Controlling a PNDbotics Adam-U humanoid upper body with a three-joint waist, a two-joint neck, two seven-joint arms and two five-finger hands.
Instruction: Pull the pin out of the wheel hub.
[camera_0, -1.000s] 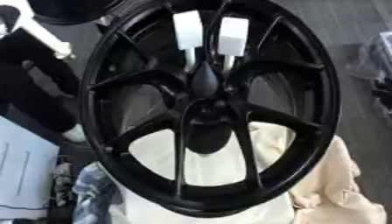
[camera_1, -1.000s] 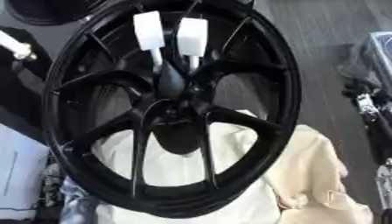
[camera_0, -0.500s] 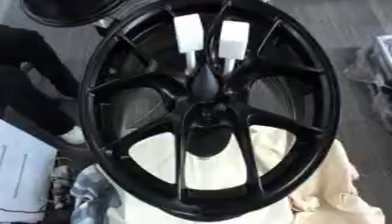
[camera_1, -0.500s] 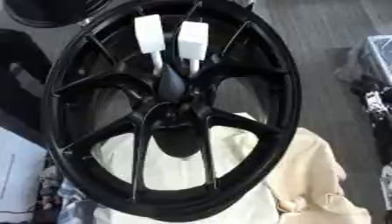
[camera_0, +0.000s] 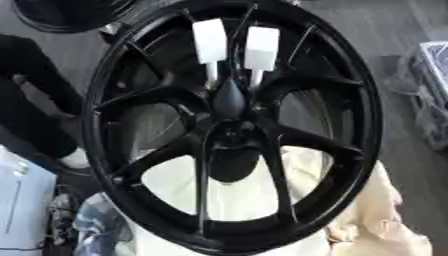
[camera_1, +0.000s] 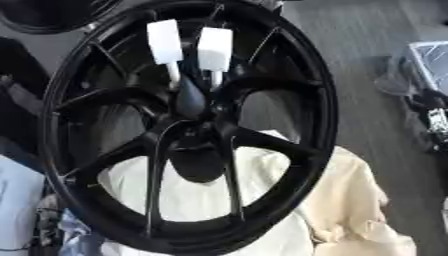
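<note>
A big black wheel hub (camera_0: 131, 100) with curved spokes fills the view, leaning over a cream cloth. Two white block-headed pins stand side by side in its upper part, just above the centre. The left pin (camera_0: 209, 41) and the right pin (camera_0: 262, 47) each have a thin metal shaft running down into the hub near the dark centre cap (camera_0: 229, 97). Neither of my hands shows in either eye view.
A cream cloth (camera_1: 350, 200) lies under the wheel's lower right. Another black rim (camera_0: 61, 15) sits at the top left. A pale box (camera_0: 22, 200) is at the lower left, and clutter in clear wrap (camera_1: 429, 75) at the right edge on the grey floor.
The whole picture has shifted slightly, so the camera moved. Both pins stay seated in the hub as before.
</note>
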